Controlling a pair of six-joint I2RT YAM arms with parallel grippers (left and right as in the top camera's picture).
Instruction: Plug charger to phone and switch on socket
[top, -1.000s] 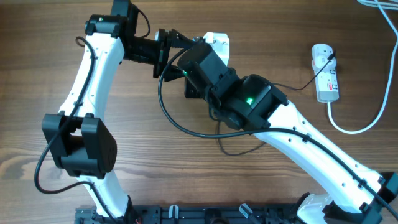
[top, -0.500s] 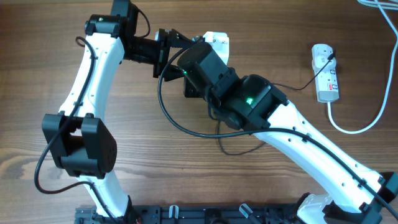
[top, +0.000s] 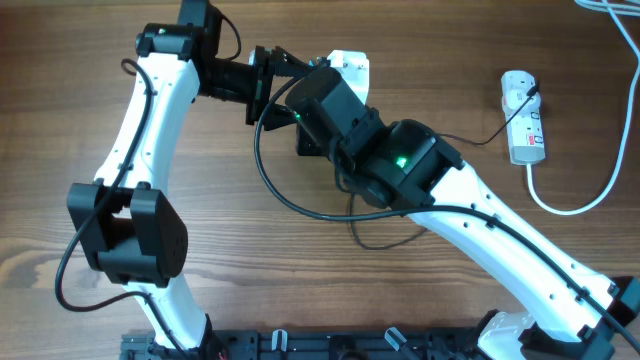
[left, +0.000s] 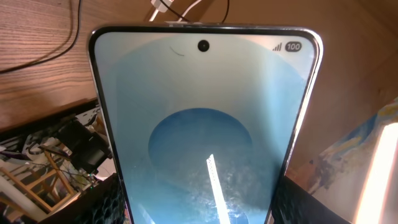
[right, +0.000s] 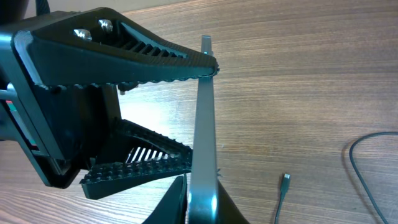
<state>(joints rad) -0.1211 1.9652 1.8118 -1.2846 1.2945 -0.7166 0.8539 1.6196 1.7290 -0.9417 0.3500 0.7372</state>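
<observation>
The phone (left: 199, 118) has a cyan-blue screen and is held up off the table. My left gripper (left: 199, 214) is shut on its two long sides. In the right wrist view the phone (right: 204, 118) shows edge-on, and my right gripper (right: 204, 208) is shut on its lower end. From overhead only a small bluish bit of the phone shows, between the left gripper (top: 280, 72) and the right gripper (top: 322, 98). The charger's connector plug (right: 284, 182) lies loose on the table. Its black cable (top: 264, 170) loops under my right arm. The socket (top: 525, 120) lies at the far right.
A thick white cord (top: 600, 190) curves from the socket toward the right edge. A black plug (top: 522, 95) sits in the socket's upper end. The table is wooden. A black rack (top: 300, 345) runs along the front edge.
</observation>
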